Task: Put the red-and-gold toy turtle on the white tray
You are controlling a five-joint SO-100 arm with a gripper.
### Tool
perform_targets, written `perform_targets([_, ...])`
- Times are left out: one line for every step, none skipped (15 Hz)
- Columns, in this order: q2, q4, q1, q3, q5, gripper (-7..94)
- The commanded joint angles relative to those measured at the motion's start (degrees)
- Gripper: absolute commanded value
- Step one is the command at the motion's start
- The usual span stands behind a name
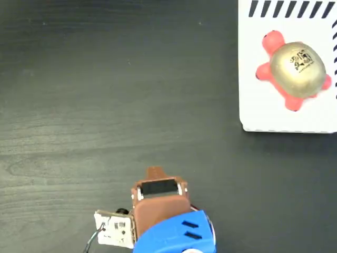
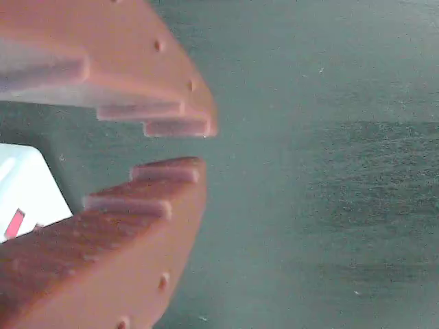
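**One turtle lying on one tray, gripper holding nothing**

In the fixed view, one arm [image 1: 160, 213] in brown and blue is sitting at the bottom centre of the dark table [image 1: 105, 95]. To the right, one white tray [image 1: 253, 105] is lying at the upper right corner, and one red-and-gold toy turtle [image 1: 295, 69] is resting on it, well apart from the arm. In the wrist view, the gripper [image 2: 185, 147] is showing two toothed brown fingers [image 2: 158, 199], almost closed with a narrow gap, gripping nothing.
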Motion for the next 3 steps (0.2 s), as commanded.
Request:
perform_targets([0.00,0.97,-0.97,-0.18,1.05,0])
perform_targets([0.00,0.97,-0.97,-0.18,1.05,0])
perform_targets([0.00,0.97,-0.97,-0.18,1.05,0])
